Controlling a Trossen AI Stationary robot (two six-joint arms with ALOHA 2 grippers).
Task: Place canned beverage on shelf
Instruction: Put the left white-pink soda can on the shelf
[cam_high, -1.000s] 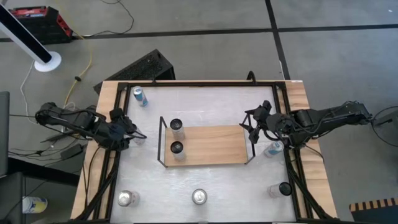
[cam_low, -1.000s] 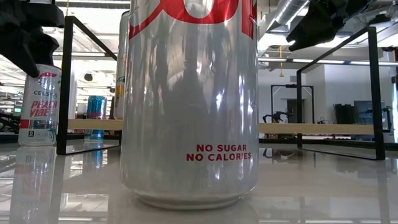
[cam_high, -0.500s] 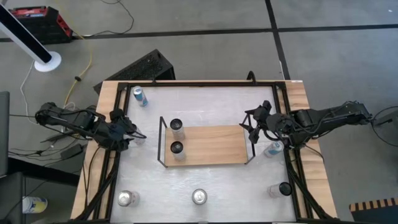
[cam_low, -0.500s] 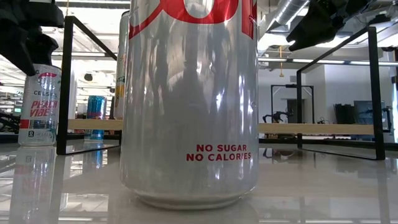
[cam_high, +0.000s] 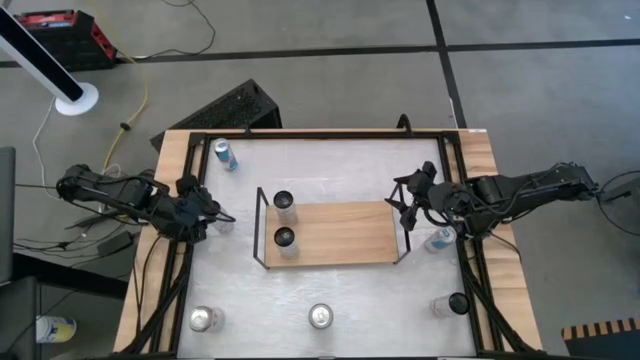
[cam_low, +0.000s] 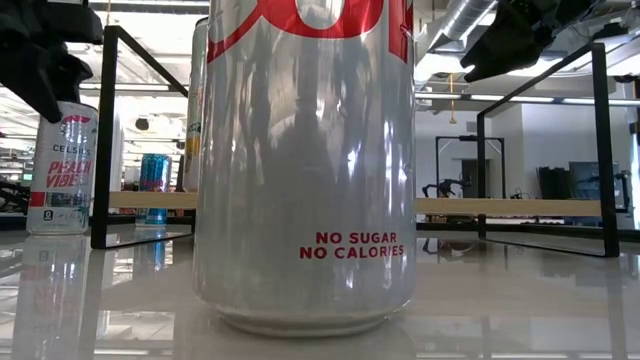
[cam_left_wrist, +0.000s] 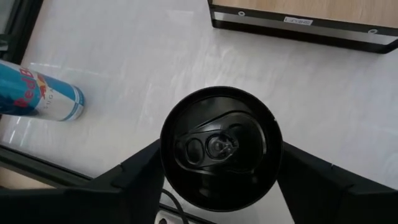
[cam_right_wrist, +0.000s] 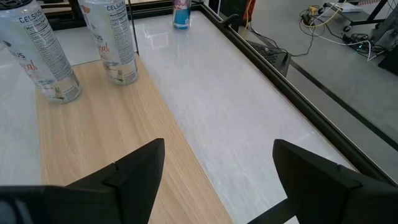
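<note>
Change: since the earlier frame the left gripper (cam_left_wrist: 217, 205) has drawn its fingers in against the black-topped can (cam_left_wrist: 219, 148); nothing else has shifted.
Left gripper: at the tabletop's left edge, jaws set either side of the upright can's rim; a firm grip I cannot tell.
Right gripper (cam_right_wrist: 214, 171): jaws wide, holding nothing, above the shelf's right end.
Shelf (cam_high: 345, 232): mid-tabletop, with two upright cans (cam_high: 285, 220) at its left end.
Other cans: blue can (cam_high: 226, 155) standing in the far left corner; three more along the near edge; one by the right edge.
</note>
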